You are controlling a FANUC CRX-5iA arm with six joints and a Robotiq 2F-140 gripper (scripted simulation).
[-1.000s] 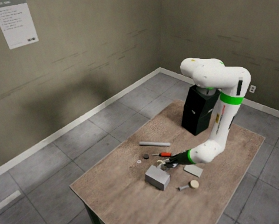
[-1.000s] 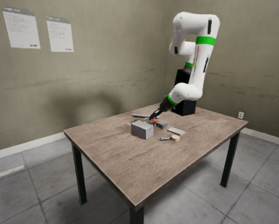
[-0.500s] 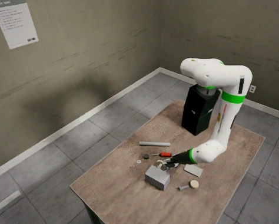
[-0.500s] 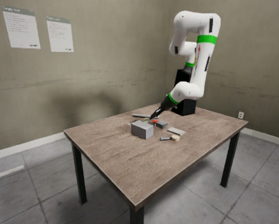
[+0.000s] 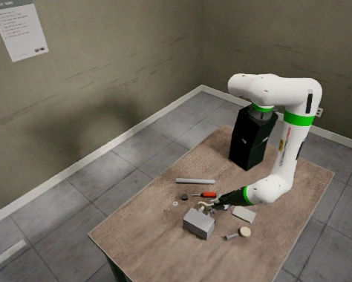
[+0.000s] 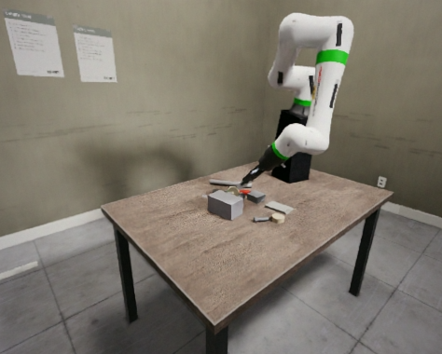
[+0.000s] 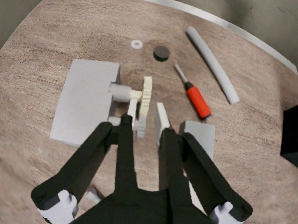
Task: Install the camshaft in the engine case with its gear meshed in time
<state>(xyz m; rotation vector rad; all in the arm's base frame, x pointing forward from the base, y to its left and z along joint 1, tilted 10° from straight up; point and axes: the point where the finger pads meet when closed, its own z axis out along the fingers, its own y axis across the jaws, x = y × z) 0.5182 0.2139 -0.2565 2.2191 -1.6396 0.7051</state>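
The grey engine case (image 5: 198, 223) (image 6: 225, 205) (image 7: 82, 102) stands upright. Its front bearing (image 7: 119, 92) faces the arm. The camshaft's cream big gear (image 5: 201, 203) (image 6: 232, 190) (image 7: 146, 95) stands upright before it, with a short cream length of shaft showing between gear and bearing. The grey small crank gear (image 7: 141, 129) is just below; tooth marks and mesh cannot be made out. My gripper (image 5: 211, 204) (image 6: 241, 184) (image 7: 145, 109) is open, its fingers astride the big gear's rim: one on the case side, the other outside with a visible gap to the gear.
Behind lie a grey bar (image 5: 195, 181) (image 7: 212, 65), a red screwdriver (image 5: 209, 194) (image 7: 198, 102), a black cap (image 5: 184, 197) (image 7: 161, 53) and a white washer (image 5: 175, 203) (image 7: 136, 44). A grey block (image 6: 255, 197) (image 7: 201, 134), a pale plate (image 5: 244, 214) (image 6: 280, 207) and a cream-headed piece (image 5: 244, 232) (image 6: 278, 218) lie nearby.
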